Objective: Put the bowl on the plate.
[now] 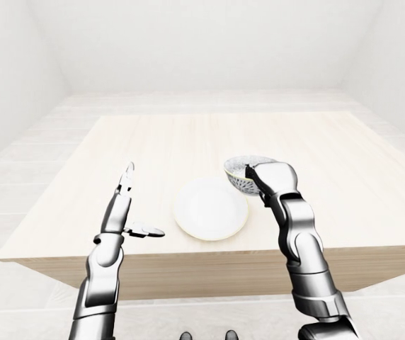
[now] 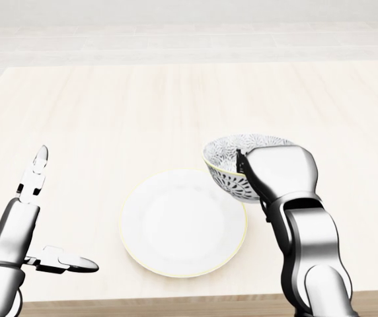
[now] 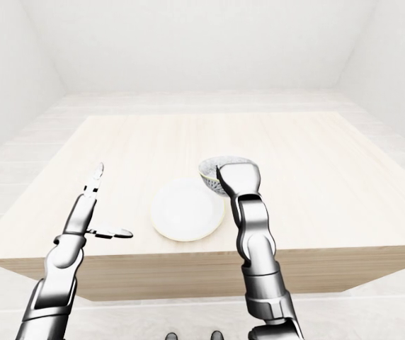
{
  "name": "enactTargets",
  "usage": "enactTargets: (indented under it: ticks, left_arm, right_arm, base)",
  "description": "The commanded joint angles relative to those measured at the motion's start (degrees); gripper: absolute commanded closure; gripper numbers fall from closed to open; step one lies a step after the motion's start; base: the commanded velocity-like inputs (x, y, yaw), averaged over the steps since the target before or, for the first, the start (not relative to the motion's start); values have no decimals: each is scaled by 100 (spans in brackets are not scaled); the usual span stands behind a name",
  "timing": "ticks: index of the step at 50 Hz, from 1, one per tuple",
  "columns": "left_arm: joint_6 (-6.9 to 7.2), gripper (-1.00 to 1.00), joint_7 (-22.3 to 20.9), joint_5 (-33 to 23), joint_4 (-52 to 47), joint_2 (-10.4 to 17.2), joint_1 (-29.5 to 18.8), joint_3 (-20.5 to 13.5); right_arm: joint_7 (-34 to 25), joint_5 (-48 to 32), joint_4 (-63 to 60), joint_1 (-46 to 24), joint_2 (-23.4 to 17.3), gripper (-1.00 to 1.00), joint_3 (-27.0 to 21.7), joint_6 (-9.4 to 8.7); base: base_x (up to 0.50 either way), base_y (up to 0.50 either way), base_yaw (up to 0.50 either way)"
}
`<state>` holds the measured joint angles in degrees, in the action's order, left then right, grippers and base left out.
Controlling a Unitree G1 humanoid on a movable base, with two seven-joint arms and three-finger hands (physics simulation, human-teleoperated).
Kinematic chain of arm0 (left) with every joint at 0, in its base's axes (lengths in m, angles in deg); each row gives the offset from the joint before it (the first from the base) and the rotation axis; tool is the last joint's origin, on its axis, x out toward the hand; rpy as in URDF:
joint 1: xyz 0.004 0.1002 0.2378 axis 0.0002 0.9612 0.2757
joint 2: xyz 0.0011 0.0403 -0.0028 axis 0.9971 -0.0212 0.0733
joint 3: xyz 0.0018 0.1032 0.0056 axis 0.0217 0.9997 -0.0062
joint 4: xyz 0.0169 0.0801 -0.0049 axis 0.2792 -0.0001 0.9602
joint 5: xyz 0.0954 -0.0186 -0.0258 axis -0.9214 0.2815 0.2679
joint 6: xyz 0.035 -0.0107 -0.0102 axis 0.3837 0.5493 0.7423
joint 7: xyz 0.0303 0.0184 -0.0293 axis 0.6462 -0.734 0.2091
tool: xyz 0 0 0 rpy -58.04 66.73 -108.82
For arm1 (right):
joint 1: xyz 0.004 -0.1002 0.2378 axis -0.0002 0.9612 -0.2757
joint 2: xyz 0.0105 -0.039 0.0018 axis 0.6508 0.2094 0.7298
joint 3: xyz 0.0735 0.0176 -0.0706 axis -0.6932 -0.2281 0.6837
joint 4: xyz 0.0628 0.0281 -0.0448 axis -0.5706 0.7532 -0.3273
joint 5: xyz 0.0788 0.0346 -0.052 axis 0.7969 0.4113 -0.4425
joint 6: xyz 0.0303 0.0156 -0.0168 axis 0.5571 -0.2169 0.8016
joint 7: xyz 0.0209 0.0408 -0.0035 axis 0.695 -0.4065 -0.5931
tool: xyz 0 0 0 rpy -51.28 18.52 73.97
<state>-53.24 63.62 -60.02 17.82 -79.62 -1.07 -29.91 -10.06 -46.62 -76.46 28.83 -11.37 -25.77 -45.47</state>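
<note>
**Right hand on bowl at plate's edge, left hand idle and open**

Nearest me, my two white-and-black forearms rise from the bottom of the eye views. My left hand [image 2: 34,218] sits low at the left of the head view, over the light wooden table [image 1: 188,142] near its closest edge. Its fingers are spread wide: two point up toward the top of the view, the thumb sticks out sideways to the right. It holds nothing and is well apart from the plate.

My right arm stands nearly vertical, elbow low, forearm climbing to the wrist. My right hand [image 2: 278,173] is tipped over the near right side of the patterned white-and-dark ceramic bowl [image 2: 232,158], palm block covering that side, dark fingers [image 2: 245,168] hooked at the rim. It looks like a grip on the bowl's wall, though the fingers on the hidden side can't be seen.

The round white plate with a pale yellowish rim [image 2: 182,224] lies flat on the table, between my two arms, at about the centre in the head view. The bowl is upright at the plate's upper right, its lower edge overlapping the plate's rim in the head view. Can't tell if it rests on the table or is lifted.

Beyond, bare tabletop, then pale floor [image 1: 188,99] and white walls [image 1: 202,42].
</note>
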Motion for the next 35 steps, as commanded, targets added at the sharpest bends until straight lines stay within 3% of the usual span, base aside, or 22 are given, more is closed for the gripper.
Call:
enactTargets:
  ticks: [1, 15, 35]
  left_arm:
    - [0, -100, 41, -47, 106, 16, -16, 9]
    - [0, -100, 12, -61, 50, 5, -16, 20]
    - [0, -100, -17, -1, 64, 42, -14, -48]
  right_arm:
    - [130, -129, -108, -23, 183, 45, 193, 0]
    - [228, -271, -339, 256, 517, 47, 560, 0]
    - [583, -99, 147, 3, 867, 44, 757, 0]
  base:
    - [0, 0, 0]
    - [0, 0, 0]
    - [0, 0, 0]
